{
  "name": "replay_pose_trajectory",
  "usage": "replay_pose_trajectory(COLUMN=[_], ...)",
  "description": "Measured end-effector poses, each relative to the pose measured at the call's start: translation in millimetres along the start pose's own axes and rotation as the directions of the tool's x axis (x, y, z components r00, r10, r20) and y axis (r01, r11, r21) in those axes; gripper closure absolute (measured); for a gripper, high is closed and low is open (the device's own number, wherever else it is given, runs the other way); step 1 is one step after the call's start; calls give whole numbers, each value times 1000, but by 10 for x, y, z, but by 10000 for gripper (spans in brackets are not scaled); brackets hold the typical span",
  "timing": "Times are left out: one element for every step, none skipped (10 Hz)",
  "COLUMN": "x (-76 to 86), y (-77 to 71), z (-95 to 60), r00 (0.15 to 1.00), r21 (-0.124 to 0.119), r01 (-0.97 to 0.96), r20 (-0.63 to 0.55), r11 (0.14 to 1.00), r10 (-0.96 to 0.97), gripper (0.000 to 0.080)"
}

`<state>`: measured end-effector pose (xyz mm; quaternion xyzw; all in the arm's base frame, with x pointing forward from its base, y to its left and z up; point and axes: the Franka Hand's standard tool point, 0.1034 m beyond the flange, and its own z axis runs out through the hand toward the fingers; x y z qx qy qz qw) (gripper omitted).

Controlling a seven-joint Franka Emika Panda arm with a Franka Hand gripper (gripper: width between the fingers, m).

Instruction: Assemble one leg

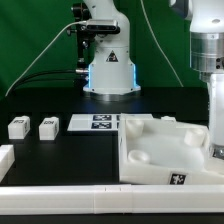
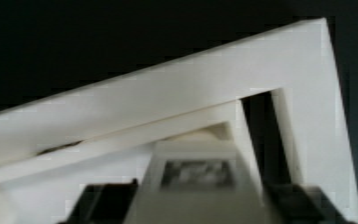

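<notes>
Landmark: the large white tray-like piece [image 1: 165, 150] with round sockets; it lies on the black tabletop [image 1: 50, 105], toward the exterior view's right and near the camera.

Arm: the white arm [image 1: 207, 45] comes down at the right edge of the exterior view, over the far right corner of the tray-like piece.

Jaws: the gripper [image 1: 217, 152] is low at the right side of the tray-like piece and is cut by the picture edge. In the wrist view the two dark fingers [image 2: 101, 200] stand on both sides of a white block with a black-and-white tag, so the gripper [image 2: 194, 190] seems closed on a leg [image 2: 197, 170]; the picture is blurred, and the contact of the pads is not sharp.

Held leg: it is inside a corner of the tray-like piece [image 2: 247, 85], whose white walls meet just beyond it in the wrist view. If it touches the floor of the piece, I cannot tell.

Loose legs: two more legs lie on the tabletop, well apart from the tray-like piece, on the exterior view's left; one [image 1: 18, 127] is farther left, the other [image 1: 47, 126] is just beside it, and they do not touch.

Marker board: the flat marker board [image 1: 98, 122] lies on the tabletop between the loose legs and the tray-like piece.

Front rail: a long white rail [image 1: 60, 195] runs along the tabletop, nearer to the camera than the tray-like piece.
</notes>
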<state>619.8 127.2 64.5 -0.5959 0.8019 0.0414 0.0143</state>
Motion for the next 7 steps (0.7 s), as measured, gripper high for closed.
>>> replay_pose_trajectory(x=[2,7,17,19,16,7,-13], y=[4,12,21,28,30,32,46], z=[2,5,-2,-29,-55,-60,-52], r00=[1000,1000,1000,999,999,999,999], r21=[-1,-1,1,3,5,6,5], r01=[11,19,27,41,45,45,43], r20=[0,-1,0,2,4,5,4], r11=[1000,1000,1000,999,999,999,999], r10=[-11,-19,-27,-41,-45,-46,-43], gripper=[325,189,189,161,152,152,152])
